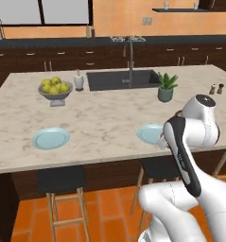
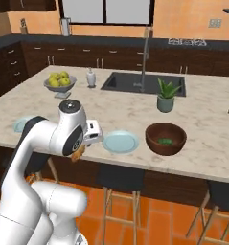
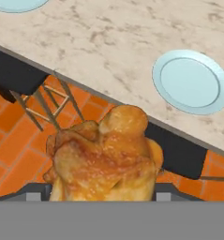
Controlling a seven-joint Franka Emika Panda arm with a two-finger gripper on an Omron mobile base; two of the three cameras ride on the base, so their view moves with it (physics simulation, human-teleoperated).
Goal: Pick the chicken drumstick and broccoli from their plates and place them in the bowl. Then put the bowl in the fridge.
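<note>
My gripper (image 3: 104, 194) pinches the golden-brown lumpy chicken drumstick (image 3: 104, 159) over orange floor; dropped, it misses the deep reddish-brown wooden bowl (image 2: 166, 139) at three o'clock.

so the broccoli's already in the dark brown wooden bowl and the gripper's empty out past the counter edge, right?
Not empty. The hand view shows the gripper holding the golden-brown chicken drumstick above the orange floor, off the marble counter. The rest holds: in the right base view the green broccoli lies in the dark reddish-brown wooden bowl.
</note>
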